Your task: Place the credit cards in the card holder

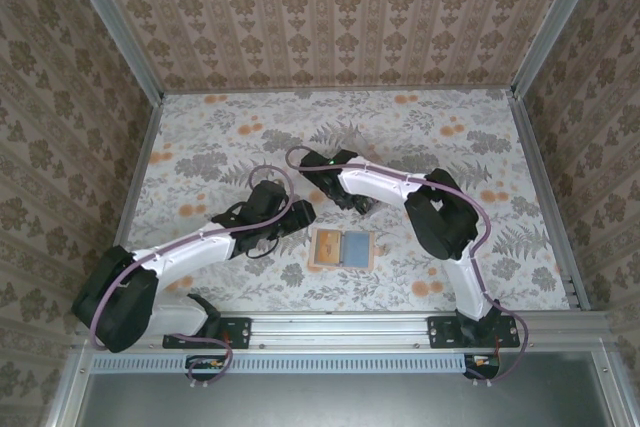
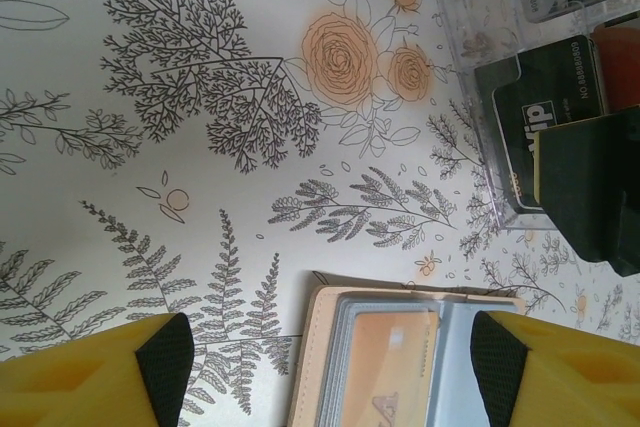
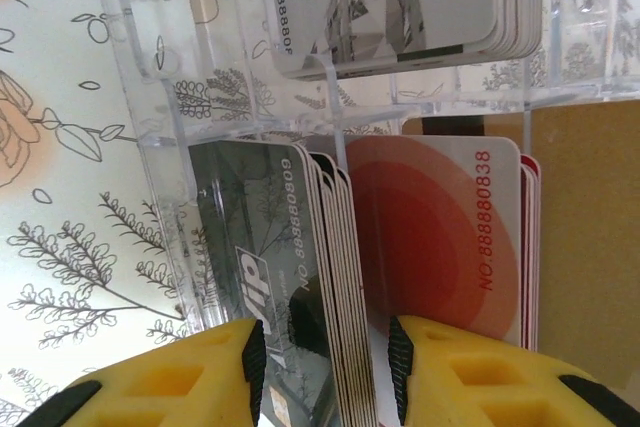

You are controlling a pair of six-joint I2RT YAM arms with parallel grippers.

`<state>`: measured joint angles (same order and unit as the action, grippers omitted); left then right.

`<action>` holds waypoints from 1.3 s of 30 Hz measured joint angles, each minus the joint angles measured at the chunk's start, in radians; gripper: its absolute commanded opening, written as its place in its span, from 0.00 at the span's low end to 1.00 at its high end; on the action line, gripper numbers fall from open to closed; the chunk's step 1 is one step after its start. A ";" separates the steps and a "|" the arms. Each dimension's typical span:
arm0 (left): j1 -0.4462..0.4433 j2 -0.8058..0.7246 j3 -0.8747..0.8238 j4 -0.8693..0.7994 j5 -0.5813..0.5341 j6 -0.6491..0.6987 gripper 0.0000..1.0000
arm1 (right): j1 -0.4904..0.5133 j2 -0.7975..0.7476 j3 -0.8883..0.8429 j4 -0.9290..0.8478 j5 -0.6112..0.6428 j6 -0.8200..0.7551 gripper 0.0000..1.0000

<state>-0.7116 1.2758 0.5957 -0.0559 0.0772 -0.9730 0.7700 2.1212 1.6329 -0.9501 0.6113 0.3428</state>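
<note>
Hovering: left hand (image 2: 332, 357) spread empty over card holder (image 2: 390, 372) | right hand (image 3: 325, 352) straddles dark cards (image 3: 250, 237), grip unclear

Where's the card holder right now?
In the top view, the card holder lies open near the front centre, just right of the left gripper.

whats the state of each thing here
tan leather-like card holder, lying open, flat
orange-tan plastic card, inside holder's clear pocket
clear plastic tray, holding card stacks
dark grey cards, stacked in tray
red cards, stacked in tray
left tool, open above holder
right tool, astride dark grey cards, grip unclear
</note>
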 measured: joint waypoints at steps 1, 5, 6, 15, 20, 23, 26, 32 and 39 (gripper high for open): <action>0.000 -0.001 0.000 -0.002 0.000 0.000 0.76 | 0.002 0.002 0.000 0.000 0.010 0.000 0.41; 0.001 -0.010 -0.005 -0.005 -0.001 0.000 0.76 | 0.007 0.006 0.000 0.000 0.040 0.000 0.41; 0.001 -0.013 -0.007 -0.005 -0.003 0.000 0.76 | 0.008 0.006 0.000 0.000 0.045 0.000 0.41; 0.011 -0.017 -0.015 -0.012 -0.007 0.000 0.76 | 0.010 0.006 0.000 0.000 0.079 0.000 0.41; 0.012 -0.017 -0.015 -0.013 -0.007 -0.002 0.77 | 0.010 0.006 0.000 0.000 0.092 0.000 0.40; 0.012 -0.017 -0.015 -0.013 -0.007 -0.002 0.77 | 0.010 0.006 0.000 0.000 0.097 0.000 0.40; 0.012 -0.017 -0.015 -0.013 -0.007 -0.003 0.76 | 0.011 0.006 0.000 0.000 0.105 0.000 0.40; 0.012 -0.023 -0.021 -0.013 -0.007 -0.003 0.77 | 0.013 0.006 0.000 0.000 0.119 0.000 0.39; 0.012 -0.026 -0.023 -0.013 -0.007 -0.003 0.77 | 0.013 0.006 0.000 0.000 0.120 0.001 0.35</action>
<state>-0.6994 1.2499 0.5732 -0.0692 0.0700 -0.9760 0.7826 2.1273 1.6329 -0.9501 0.7315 0.3435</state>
